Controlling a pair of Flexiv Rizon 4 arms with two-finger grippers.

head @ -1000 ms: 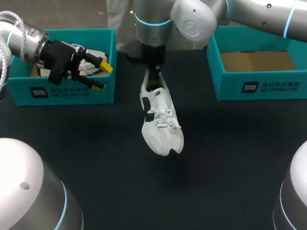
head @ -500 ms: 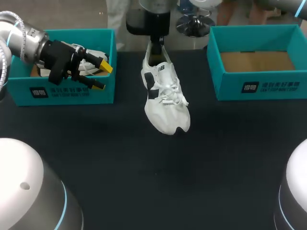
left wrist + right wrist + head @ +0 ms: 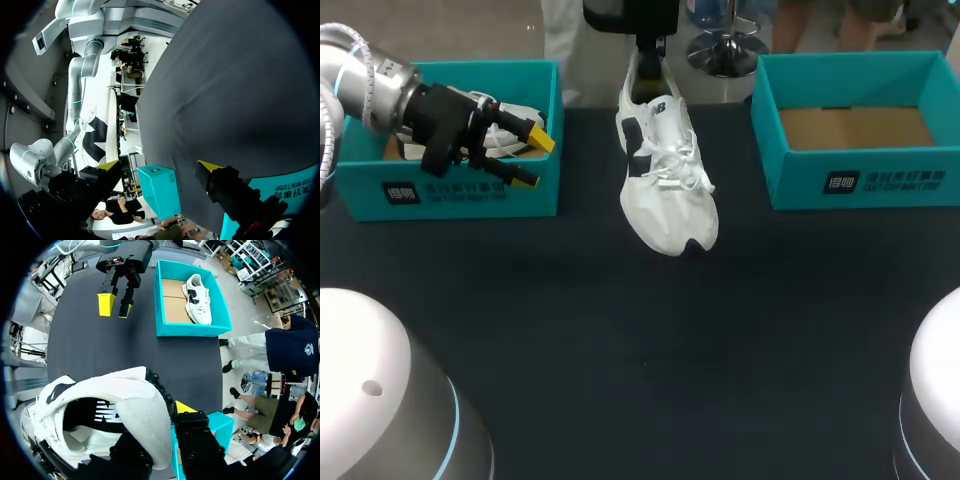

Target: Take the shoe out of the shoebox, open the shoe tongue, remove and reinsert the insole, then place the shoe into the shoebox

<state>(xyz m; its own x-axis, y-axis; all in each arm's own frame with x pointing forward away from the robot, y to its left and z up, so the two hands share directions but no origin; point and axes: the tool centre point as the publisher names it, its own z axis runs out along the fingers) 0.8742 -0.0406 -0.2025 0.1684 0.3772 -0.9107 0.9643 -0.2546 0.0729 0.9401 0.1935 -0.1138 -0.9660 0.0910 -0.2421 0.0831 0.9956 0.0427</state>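
With my right gripper (image 3: 648, 62) clamped on the heel of the shoe (image 3: 665, 190) hanging toe-down beneath it and my left gripper (image 3: 532, 160) spread empty, I judge this the carry, next needing a swing over the empty box (image 3: 865, 182) alongside, then lowering.

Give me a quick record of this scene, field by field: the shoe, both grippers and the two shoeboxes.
held shoe: white sneaker, hanging toe-down over the table, between the boxes
right gripper: shut on the sneaker's heel
left gripper: open, holding nothing, near the left shoebox
left shoebox: teal, second white shoe inside
right shoebox: teal, brown floor showing
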